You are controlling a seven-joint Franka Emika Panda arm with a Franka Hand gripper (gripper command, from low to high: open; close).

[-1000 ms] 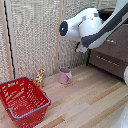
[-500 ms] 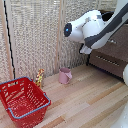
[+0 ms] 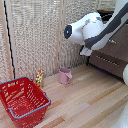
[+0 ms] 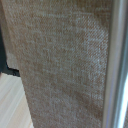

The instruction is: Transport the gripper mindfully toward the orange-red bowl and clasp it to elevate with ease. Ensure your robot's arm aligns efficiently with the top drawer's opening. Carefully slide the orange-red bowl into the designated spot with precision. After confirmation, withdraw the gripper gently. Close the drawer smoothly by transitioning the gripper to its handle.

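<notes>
A: Where are we standing in the task right now?

B: We are holding the robot's arm [image 3: 102,30] high at the exterior view's right, in front of the brown drawer fronts [image 3: 111,57]. The wrist view is showing mostly coarse woven brown fabric [image 4: 60,60] with a silvery bar [image 4: 116,65] running along one side, close up.

A: Are we carrying the orange-red bowl?

B: We are not finding it in either view. The red wire basket [image 3: 22,100], the pink mug [image 3: 64,76] and a small yellowish figure [image 3: 39,77] are sitting on the wooden floor [image 3: 85,105], but no bowl is showing.

A: And the gripper?

B: Its fingers are not appearing in either view, so we cannot tell whether they are spread or closed.

A: So which step?

B: We are judging it to be work near the drawer, either aligning or going for the handle. Next we are needing to confirm where the bowl is before committing.
</notes>
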